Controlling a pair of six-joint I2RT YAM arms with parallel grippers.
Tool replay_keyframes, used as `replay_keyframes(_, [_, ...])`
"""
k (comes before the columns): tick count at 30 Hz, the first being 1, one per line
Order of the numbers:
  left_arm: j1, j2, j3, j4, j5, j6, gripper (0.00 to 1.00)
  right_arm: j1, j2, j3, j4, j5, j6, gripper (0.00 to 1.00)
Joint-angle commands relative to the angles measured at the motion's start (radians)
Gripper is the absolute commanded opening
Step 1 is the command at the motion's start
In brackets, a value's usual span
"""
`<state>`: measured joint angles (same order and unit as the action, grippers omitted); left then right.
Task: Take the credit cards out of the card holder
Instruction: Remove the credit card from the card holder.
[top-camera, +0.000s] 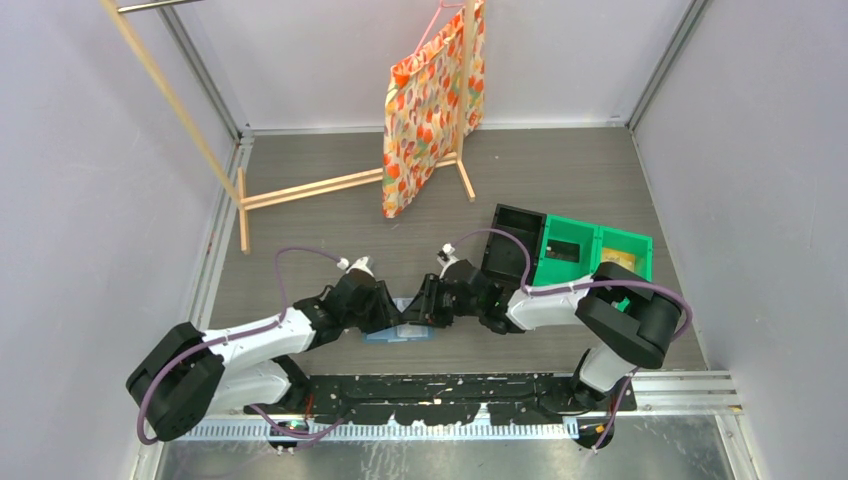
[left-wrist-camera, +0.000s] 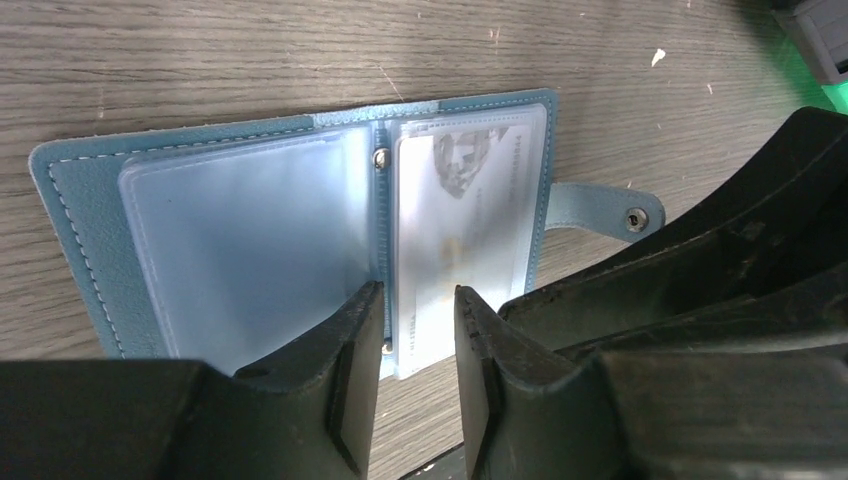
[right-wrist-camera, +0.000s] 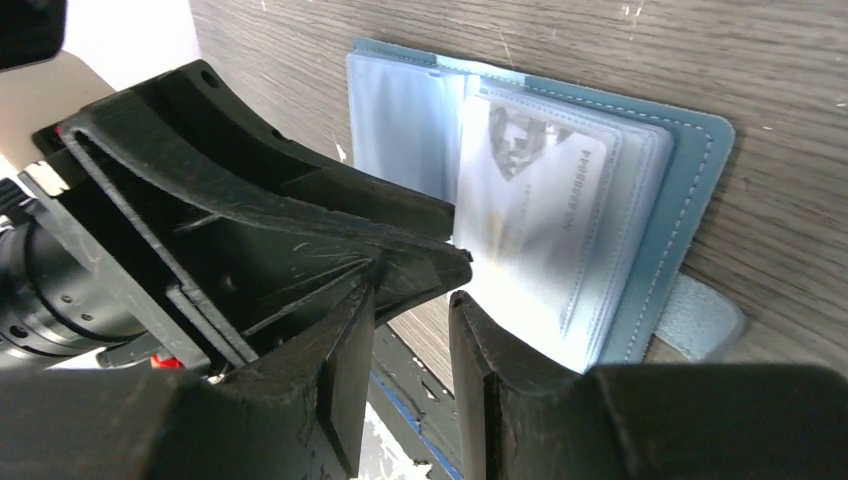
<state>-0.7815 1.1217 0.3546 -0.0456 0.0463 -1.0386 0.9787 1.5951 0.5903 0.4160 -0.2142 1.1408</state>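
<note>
From above, the card holder (top-camera: 405, 334) is partly covered by the left gripper (top-camera: 397, 318) and right gripper (top-camera: 421, 312). Its near part shows, and a bit of its far part between the grippers.

In the left wrist view its near edge sits behind that gripper's own body. In the right wrist view the closing strap (right-wrist-camera: 700, 315) shows in part, its end behind the right gripper.

The one card (left-wrist-camera: 465, 225) on view shows only through cloudy plastic, its print readable only in part. Whether the stacked sleeves (right-wrist-camera: 625, 250) beneath hold more cannot be told.

Contents of the green bin (top-camera: 597, 232) are too small to identify.
</note>
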Motion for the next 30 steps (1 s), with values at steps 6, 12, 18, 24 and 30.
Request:
replay_keyframes(6, [0.001,-0.048,-0.013,-0.071,-0.038,0.016,0.25,0.003,-0.104,-0.031,-0.079,0.117,-0.022,0.33])
replay_keyframes(12, [0.001,-0.084,-0.023,-0.085,-0.039,0.016,0.22,0.000,-0.135,-0.001,-0.258,0.201,-0.096,0.32])
replay_keyframes(18, [0.001,-0.091,-0.028,-0.086,-0.039,0.015,0.20,0.000,-0.097,0.030,-0.295,0.200,-0.117,0.35])
replay_keyframes(24, [0.003,-0.150,-0.008,-0.159,-0.088,0.027,0.16,0.000,-0.056,0.038,-0.274,0.185,-0.116,0.35])
replay_keyframes(30, [0.015,-0.292,0.001,-0.257,-0.112,0.038,0.15,0.000,-0.102,0.020,-0.274,0.211,-0.110,0.35])
